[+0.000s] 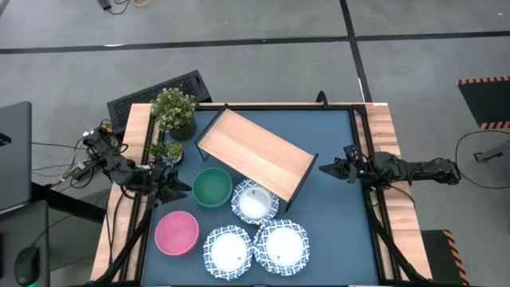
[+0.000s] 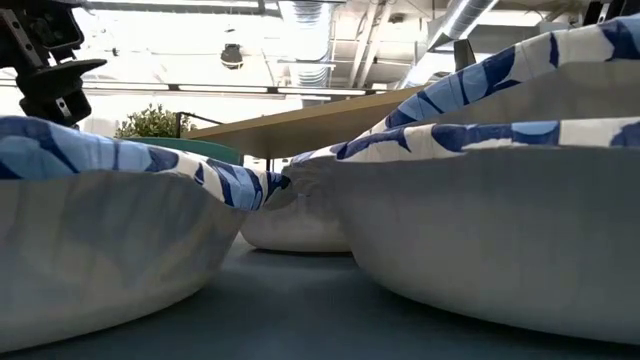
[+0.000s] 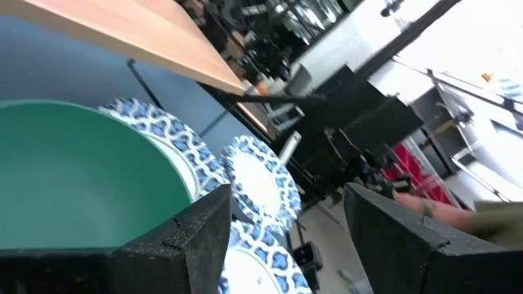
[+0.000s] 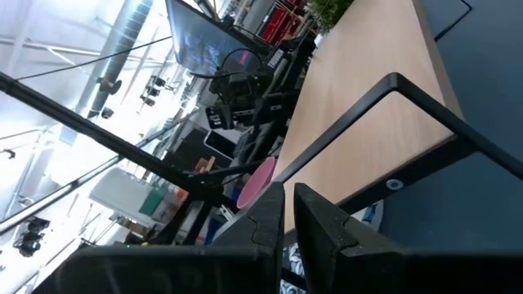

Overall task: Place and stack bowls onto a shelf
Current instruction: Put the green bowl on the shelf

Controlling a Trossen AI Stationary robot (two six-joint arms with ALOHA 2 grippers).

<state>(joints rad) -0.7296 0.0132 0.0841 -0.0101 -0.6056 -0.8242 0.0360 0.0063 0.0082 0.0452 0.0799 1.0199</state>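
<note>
fingers [image 3: 188, 245] of our left gripper [image 1: 177, 188] spread apart, holding nothing, hovering just beside green bowl [image 1: 212, 187]. our right gripper [image 1: 328, 168] pinched nearly closed, empty, near shelf [image 1: 255, 153] end. shelf sits angled mid-table, bare on top. pink bowl [image 1: 176, 232] near front left; three blue-rimmed white bowls [image 1: 254, 202] [image 1: 228, 250] [image 1: 280, 244] clustered on tabletop beside shelf. potted plants [image 1: 174, 110] at back left.

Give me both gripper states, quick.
Left gripper: open, empty, beside the green bowl.
Right gripper: fingers nearly together, holding nothing, near the shelf end.
</note>
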